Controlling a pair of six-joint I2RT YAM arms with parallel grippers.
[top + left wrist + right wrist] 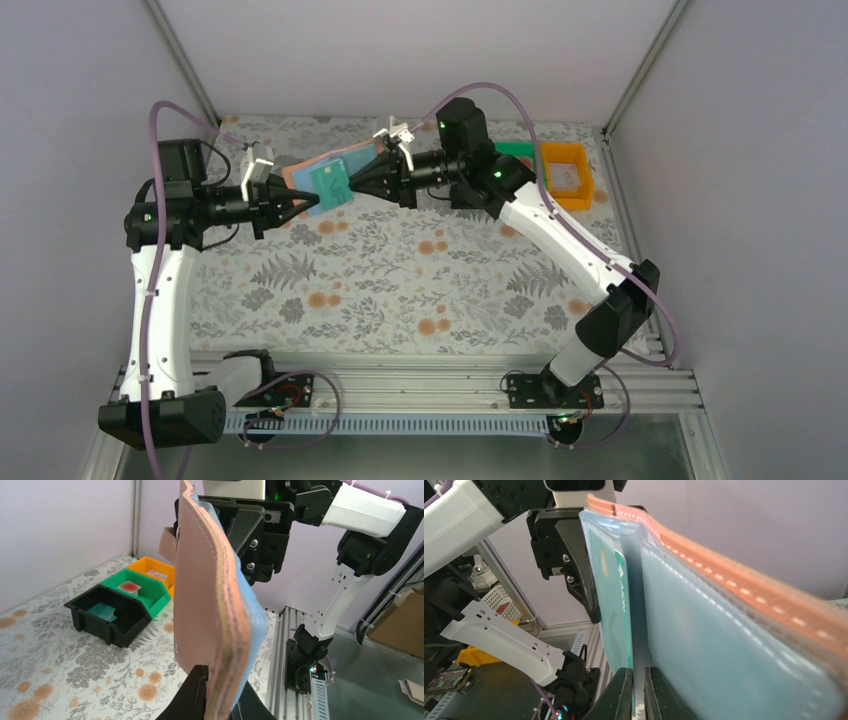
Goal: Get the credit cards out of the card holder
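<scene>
The card holder (300, 172) hangs in the air between both arms, salmon-tan outside (200, 595) and light blue inside (724, 655). My left gripper (298, 205) is shut on its lower edge, one finger (192, 695) on each face. A teal credit card (331, 184) sticks out of an inner pocket and shows in the right wrist view (616, 625). My right gripper (639, 672) stands at the card's edge. Its jaws are almost together, the card lies against the left finger (621, 695), and a thin gap shows beside it.
A black bin (107, 615) with a teal card, a green bin (137, 590) with a red-marked card and an orange bin (565, 175) stand in a row at the back right of the floral table (400, 290). Grey walls enclose it.
</scene>
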